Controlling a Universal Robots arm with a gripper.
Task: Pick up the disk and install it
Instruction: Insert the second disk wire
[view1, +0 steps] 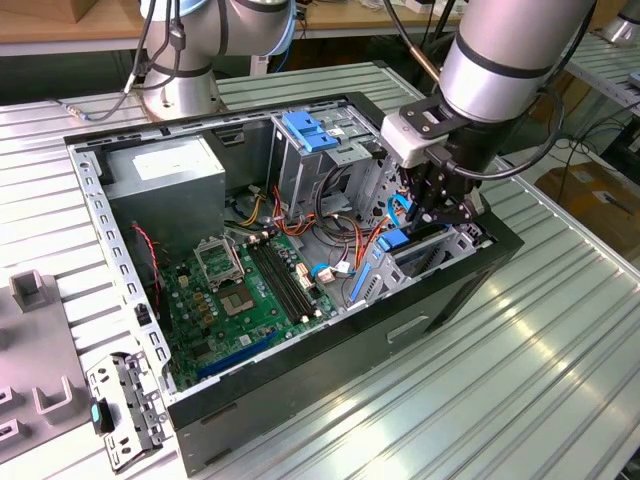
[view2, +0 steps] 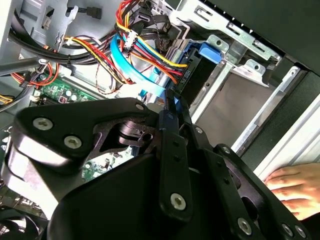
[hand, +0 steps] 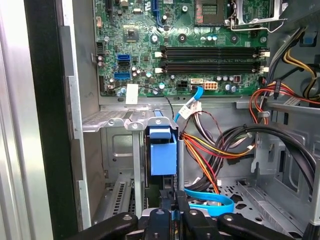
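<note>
Here, right of centre in the exterior view, the tool (view1: 432, 212) is seen closed on the disk (view1: 398, 243), set on edge in the case's drive bay, a stiff, fairly heavy, shock-sensitive unit judged best gripped by its blue rails.

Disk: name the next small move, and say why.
Probably ease the disk a little deeper into its bay. The end effector appears shut on its blue rail, and the disk stands on edge between the bay's metal walls.
</note>
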